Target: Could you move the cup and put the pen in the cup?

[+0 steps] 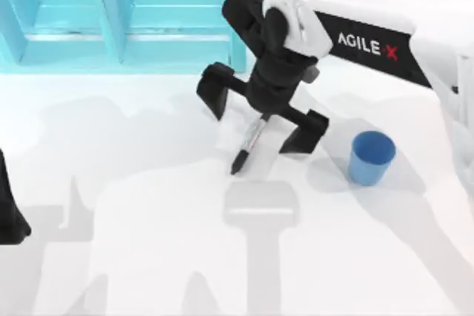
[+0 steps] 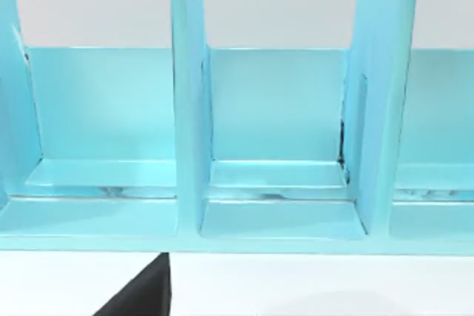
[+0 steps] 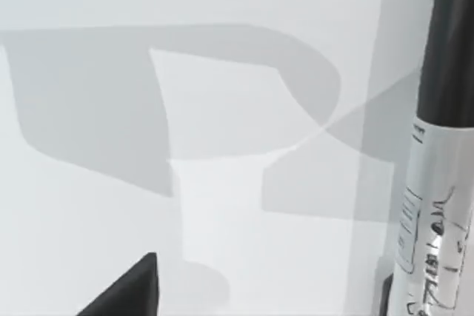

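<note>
Right hand (image 1: 261, 120) hangs over the middle of the bench (image 1: 148, 257), fingers spread wide, straddling the upper end of the pen (image 1: 248, 146), not yet closed on it. The pen lies flat, pointing away from the hand's centre. The cup (image 1: 371, 156) stands upright near it, toward the bench's right. Judgement: centre the fingers across the barrel and close squarely, or the pen may roll. Left hand (image 1: 11, 212) is parked at the left edge, facing a blue rack (image 2: 185, 109); its fingers cannot be judged.
</note>
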